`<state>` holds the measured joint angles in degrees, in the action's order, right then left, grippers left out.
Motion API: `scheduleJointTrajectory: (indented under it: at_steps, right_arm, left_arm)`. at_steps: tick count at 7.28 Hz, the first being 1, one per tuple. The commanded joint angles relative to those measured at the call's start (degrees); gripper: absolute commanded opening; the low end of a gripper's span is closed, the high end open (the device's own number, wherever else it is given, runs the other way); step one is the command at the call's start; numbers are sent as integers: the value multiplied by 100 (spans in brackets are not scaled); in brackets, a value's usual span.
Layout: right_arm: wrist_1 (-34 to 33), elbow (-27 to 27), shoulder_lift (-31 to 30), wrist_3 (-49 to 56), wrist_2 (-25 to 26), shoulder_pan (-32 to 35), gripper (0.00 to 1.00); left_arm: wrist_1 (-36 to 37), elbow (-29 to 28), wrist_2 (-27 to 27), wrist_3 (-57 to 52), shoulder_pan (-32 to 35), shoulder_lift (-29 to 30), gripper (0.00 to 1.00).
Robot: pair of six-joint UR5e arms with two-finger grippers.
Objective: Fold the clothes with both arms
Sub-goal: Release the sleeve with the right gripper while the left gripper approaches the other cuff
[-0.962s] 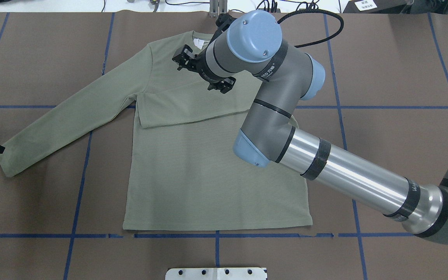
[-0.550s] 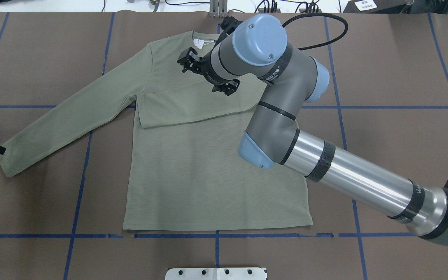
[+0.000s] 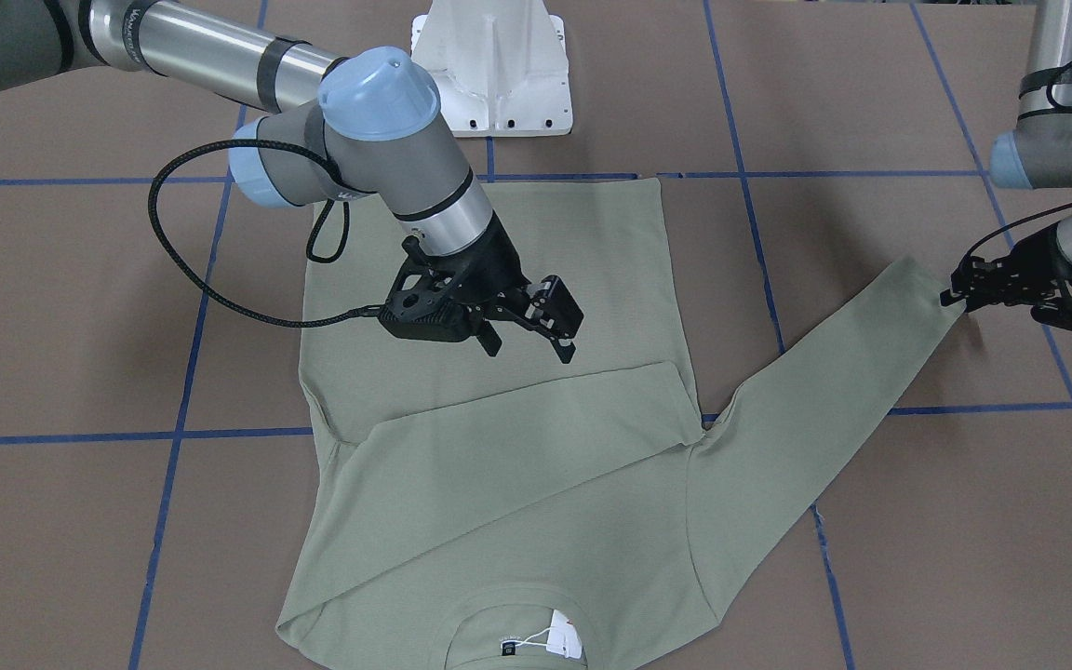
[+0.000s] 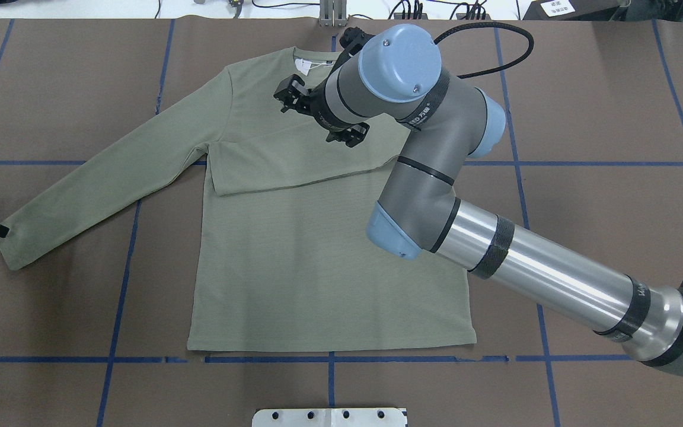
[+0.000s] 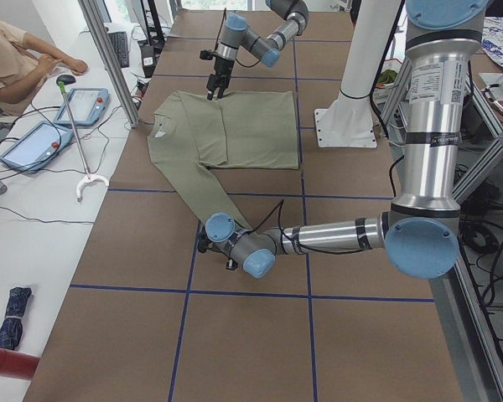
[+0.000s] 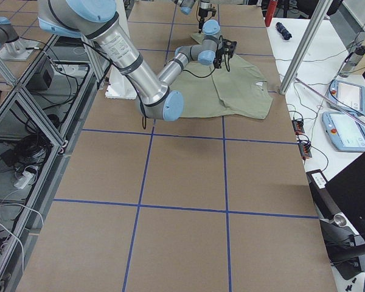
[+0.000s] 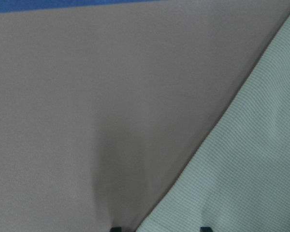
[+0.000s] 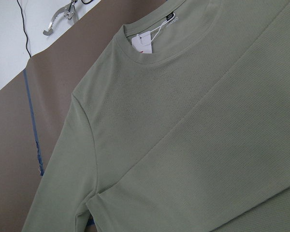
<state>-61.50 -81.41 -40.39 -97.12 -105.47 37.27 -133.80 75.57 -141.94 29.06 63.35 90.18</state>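
From the front-facing camera, the sage-green long-sleeved knit shirt (image 3: 499, 484) lay flat on the brown paper-covered table (image 3: 80, 307). One sleeve was folded across its chest and the other stretched out sideways. The left arm's black two-finger gripper (image 3: 957, 296) touched that outstretched cuff. The right arm's black two-finger gripper (image 3: 529, 346) hung above the shirt's body, fingers spread, holding nothing.

Overhead, the silver-grey right arm (image 4: 543, 279) reached over the shirt, its wrist above the chest near the collar.

The left wrist view showed two dark fingertips (image 7: 116, 228) apart, with sleeve cloth between them.

The right wrist view showed the collar and the white hang tag (image 8: 142, 41).
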Motion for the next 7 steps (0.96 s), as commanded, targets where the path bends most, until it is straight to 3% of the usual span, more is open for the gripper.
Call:
scheduleJointTrajectory:
  at_steps: [1,3,4,5,7]
  right_arm:
    - [7,-15,-13,0,0,0,99]
    - [7,-155,-100,0,-8,0,99]
    - [7,-374,-292,0,-43,9,99]
    - [24,-802,-712,87,-26,35,99]
    - [33,-1052,-1128,483,-61,376,99]
  left_arm:
    - [3,185,-183,12,11,-26,0]
    - [56,738,-1514,21,54,-62,0]
    - [65,914,-1826,108,107,26,0]
    - [56,1081,-1907,935,116,575,0]
    - [12,1301,-1733,3051,107,2015,0]
